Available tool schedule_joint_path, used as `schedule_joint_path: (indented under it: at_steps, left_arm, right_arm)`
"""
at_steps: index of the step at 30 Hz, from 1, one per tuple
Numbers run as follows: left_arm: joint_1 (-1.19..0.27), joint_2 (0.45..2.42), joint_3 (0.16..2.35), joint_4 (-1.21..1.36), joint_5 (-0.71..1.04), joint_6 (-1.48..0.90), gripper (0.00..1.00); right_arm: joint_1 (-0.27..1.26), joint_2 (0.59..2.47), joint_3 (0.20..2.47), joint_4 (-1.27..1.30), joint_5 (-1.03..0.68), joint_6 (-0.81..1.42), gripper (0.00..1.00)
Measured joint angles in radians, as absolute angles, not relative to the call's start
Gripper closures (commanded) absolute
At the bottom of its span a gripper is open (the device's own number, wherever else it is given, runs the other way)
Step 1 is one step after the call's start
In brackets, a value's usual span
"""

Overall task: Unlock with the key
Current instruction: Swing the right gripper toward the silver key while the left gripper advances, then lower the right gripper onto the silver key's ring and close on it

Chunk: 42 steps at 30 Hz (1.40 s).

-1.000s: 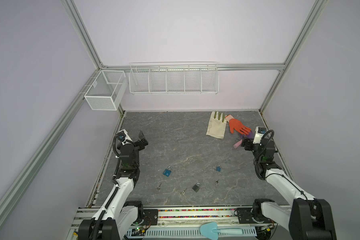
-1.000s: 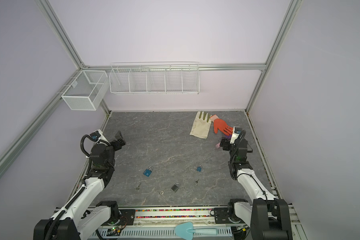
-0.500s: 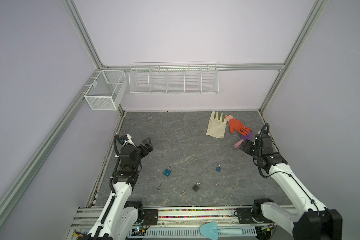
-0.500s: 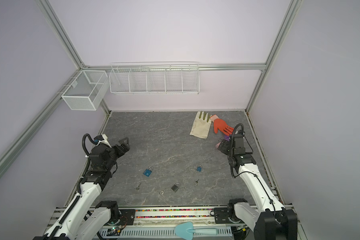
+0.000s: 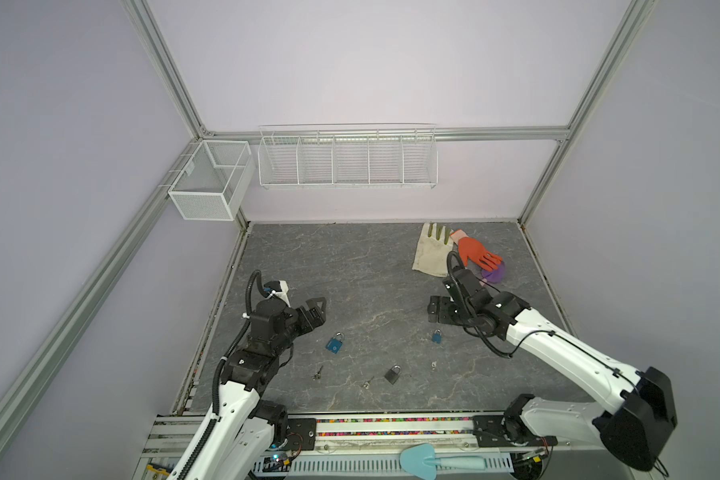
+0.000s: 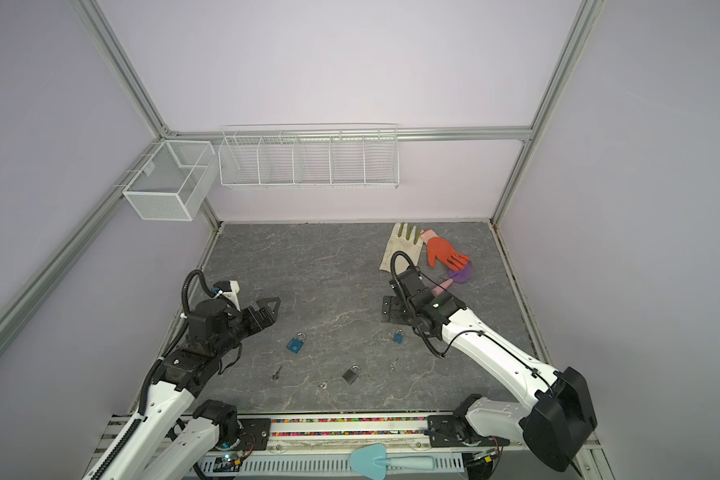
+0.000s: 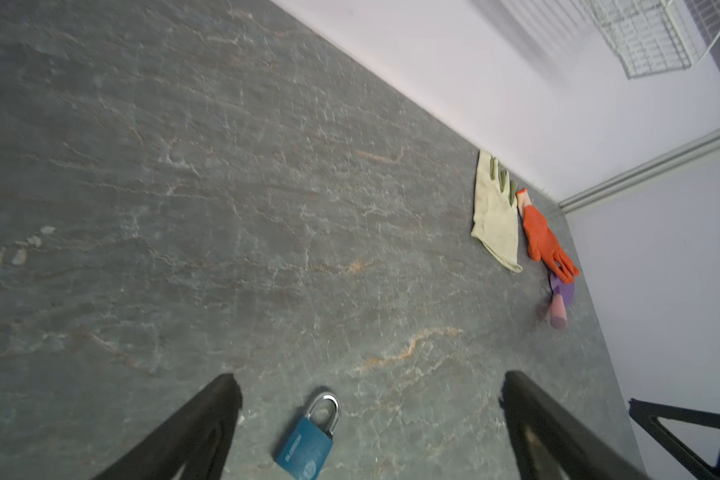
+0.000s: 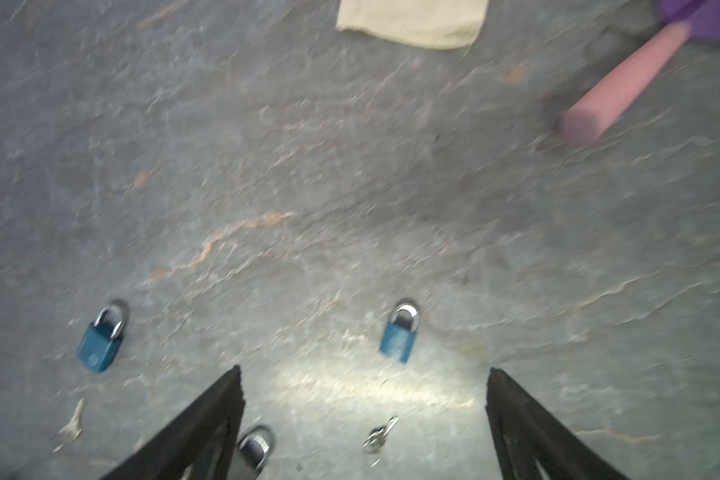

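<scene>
**Grey stone-patterned table (image 5: 350,266) seen from above, with both arms reaching inward.**

- **Left gripper (image 5: 317,311):** jaws spread wide and holding nothing. It hangs above the table just behind the larger blue padlock (image 5: 335,343). In the left wrist view this padlock lies flat between the two fingers.
- **Right gripper (image 5: 434,309):** jaws likewise apart and empty. It is poised above the table just behind the smaller blue padlock (image 5: 436,336). The right wrist view is motion-blurred.
- **Dark grey padlock (image 5: 393,374):** lies nearer the front edge, between the two blue ones.
- **Keys:** three lie loose on the table, each apart from the locks.
  - The left-hand key (image 5: 319,372) lies in front of the larger blue padlock.
  - The middle key (image 5: 367,383) lies just beside the dark grey padlock.
  - The right-hand key (image 5: 434,365) lies in front of the smaller blue padlock.
- **Far right corner:** a cream glove (image 5: 431,251) and an orange glove (image 5: 474,251) lie side by side. The orange fingertips touch a purple trowel (image 5: 495,272) with a pink handle.
- **Walls:** a long wire rack (image 5: 348,160) hangs on the back wall and a mesh basket (image 5: 211,180) at the left corner.
- **Front rail:** a light blue trowel (image 5: 427,459) rests here.
</scene>
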<state>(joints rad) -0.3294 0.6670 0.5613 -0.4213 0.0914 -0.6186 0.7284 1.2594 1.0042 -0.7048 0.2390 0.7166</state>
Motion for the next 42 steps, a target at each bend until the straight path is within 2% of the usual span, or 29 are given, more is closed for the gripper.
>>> schedule_joint_path:
  at_steps: [8,15,18,26,32,35,42]
  left_arm:
    - [-0.483,0.648,0.561,-0.519,0.075,-0.688,0.03]
    - [-0.526,0.609,0.561,-0.591,0.042,-0.727,0.02]
    - [-0.526,0.58,0.562,-0.641,0.015,-0.729,0.02]
    - [-0.526,0.556,0.587,-0.747,-0.015,-0.733,0.02]
    - [-0.526,0.512,0.587,-0.764,-0.022,-0.752,0.02]
    - [-0.526,0.509,0.587,-0.773,-0.026,-0.758,0.02]
    - [-0.527,0.499,0.587,-0.785,-0.043,-0.778,0.02]
  right_arm:
    - [1.04,1.414,1.12,-0.75,0.257,0.998,0.0]
    - [1.211,1.573,1.181,-0.721,0.255,1.238,0.09]
    - [1.262,1.641,1.195,-0.685,0.239,1.333,0.16]
    - [1.349,1.794,1.251,-0.625,0.176,1.517,0.28]
    - [1.37,1.829,1.266,-0.619,0.161,1.583,0.33]
    - [1.372,1.842,1.275,-0.619,0.155,1.605,0.41]
    - [1.372,1.872,1.276,-0.611,0.152,1.642,0.49]
